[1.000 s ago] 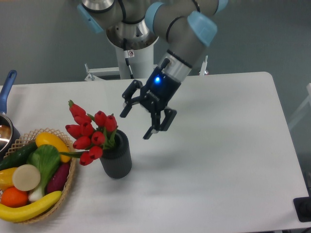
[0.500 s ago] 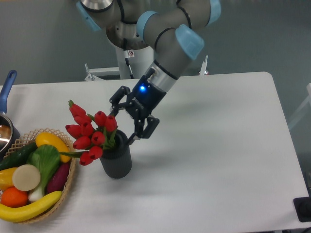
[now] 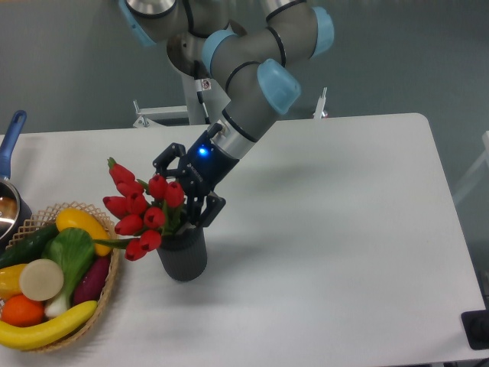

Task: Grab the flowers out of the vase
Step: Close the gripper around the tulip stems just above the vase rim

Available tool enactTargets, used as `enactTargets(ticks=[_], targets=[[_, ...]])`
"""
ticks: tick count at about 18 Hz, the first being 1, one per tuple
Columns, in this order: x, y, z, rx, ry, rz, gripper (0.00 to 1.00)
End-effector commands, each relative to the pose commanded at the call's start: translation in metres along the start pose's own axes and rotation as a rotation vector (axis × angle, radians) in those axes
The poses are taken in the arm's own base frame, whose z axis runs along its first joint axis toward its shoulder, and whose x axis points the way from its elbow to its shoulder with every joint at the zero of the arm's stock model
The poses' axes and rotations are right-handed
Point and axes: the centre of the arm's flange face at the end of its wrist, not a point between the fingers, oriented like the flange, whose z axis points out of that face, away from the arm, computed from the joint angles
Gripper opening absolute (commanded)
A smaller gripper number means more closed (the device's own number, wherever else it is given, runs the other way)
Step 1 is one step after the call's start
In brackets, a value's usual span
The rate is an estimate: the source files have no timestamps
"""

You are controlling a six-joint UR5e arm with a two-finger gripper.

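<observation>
White bench (image 3: 344, 229), grey wall behind. Flowers (image 3: 141, 206) stood in the vase (image 3: 183, 256), not yet lifted. Pincer (image 3: 186, 200) spread open just beside the blooms; closing and lifting remained.

Occluded and cropped regions.
Flowers (image 3: 141, 206) hide the gripper's (image 3: 182, 200) fingertips; stems vanish inside the vase (image 3: 184, 254); pot (image 3: 9, 191) and basket (image 3: 46, 306) are cropped at left.

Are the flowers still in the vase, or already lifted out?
Still in: the flowers lean from the upright vase, with the open gripper at its mouth.
</observation>
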Motion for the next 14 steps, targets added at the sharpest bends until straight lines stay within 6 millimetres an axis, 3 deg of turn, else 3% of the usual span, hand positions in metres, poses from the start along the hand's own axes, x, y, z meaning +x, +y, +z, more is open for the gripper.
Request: enactTargets(ticks=[4,7,9,14], targets=[[-0.0033,-0.0037,-0.0006,0.023,0.002,0.002,0.68],[-0.0061,-0.0037,-0.0041,0.025,-0.006,0.002,0.62],[-0.0071,-0.002,-0.0067,0.025,-0.011,-0.004,0.51],[-0.0067,-0.0014,-0.0063,0.025,-0.01,-0.007,0.36]])
